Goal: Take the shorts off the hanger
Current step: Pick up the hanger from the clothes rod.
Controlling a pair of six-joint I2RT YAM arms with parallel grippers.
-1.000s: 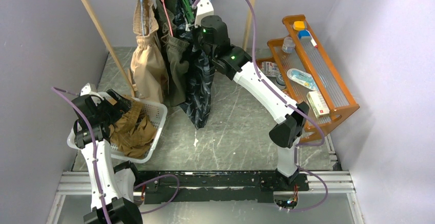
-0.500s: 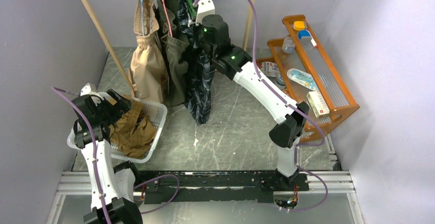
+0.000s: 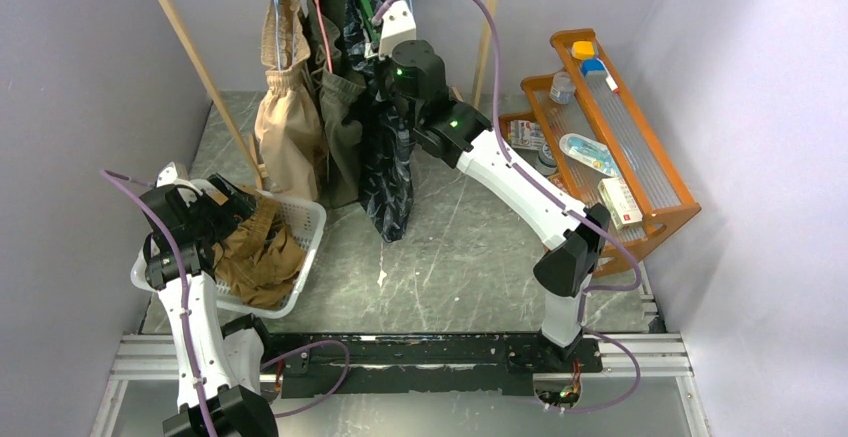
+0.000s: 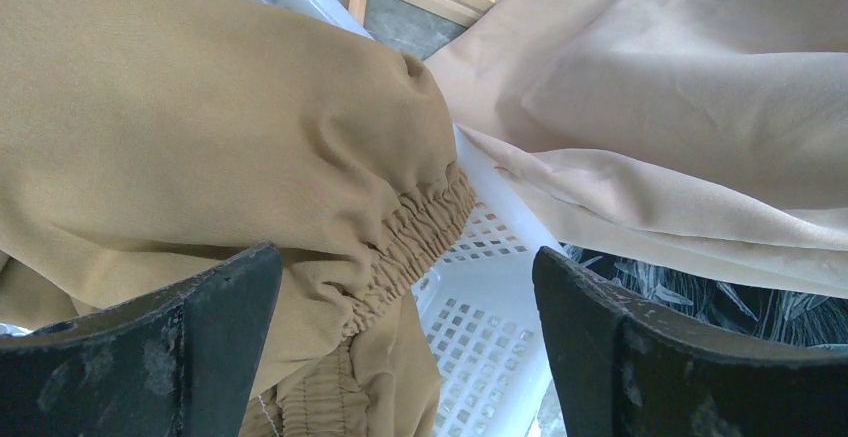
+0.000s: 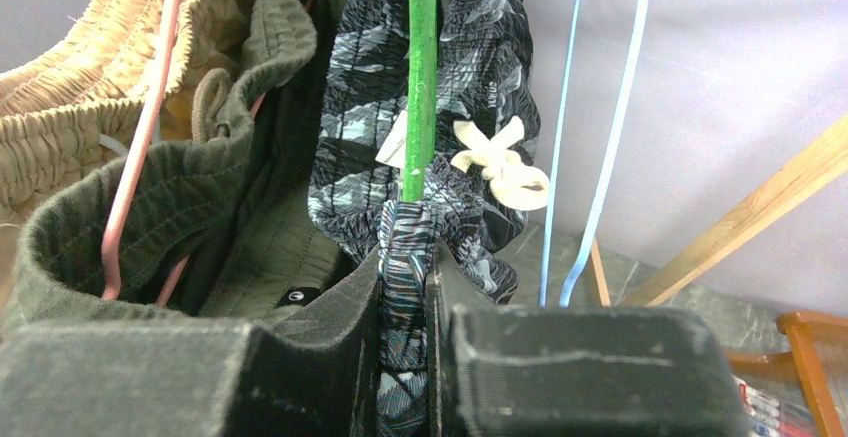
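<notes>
1. Fingers of the right arm (image 5: 560, 367) pinch narrowly on a fold at the waist of the dark navy patterned fabric shorts (image 5: 480, 77), just under the thin green hanger (image 5: 420, 67), high above the far edge of the grey marbled desk (image 3: 470, 247).
2. That pair hangs on the wooden rack (image 3: 190, 57), touching the olive green ribbed shorts (image 3: 343, 137); the light beige gathered-waist shorts (image 3: 285, 127) hang beyond them.
3. The tan brown elastic-waist shorts (image 4: 200, 107) lie in the white perforated plastic basket (image 4: 480, 307) near the desk's left edge, where fingers of the left arm (image 4: 200, 357) hang wide over them, holding nothing.
4. The step in hand appears to be drawing the patterned pair off the green hanger. The pull should run along the hanger's arm toward its free end, not straight down, so the hanger neither lifts off the rail nor tangles with the pale blue hanger (image 5: 600, 107) just beside it.
5. Only a fold is gripped, so a slow draw should prevent slipping, and the white drawstring bow (image 5: 500, 172) may snag.
</notes>
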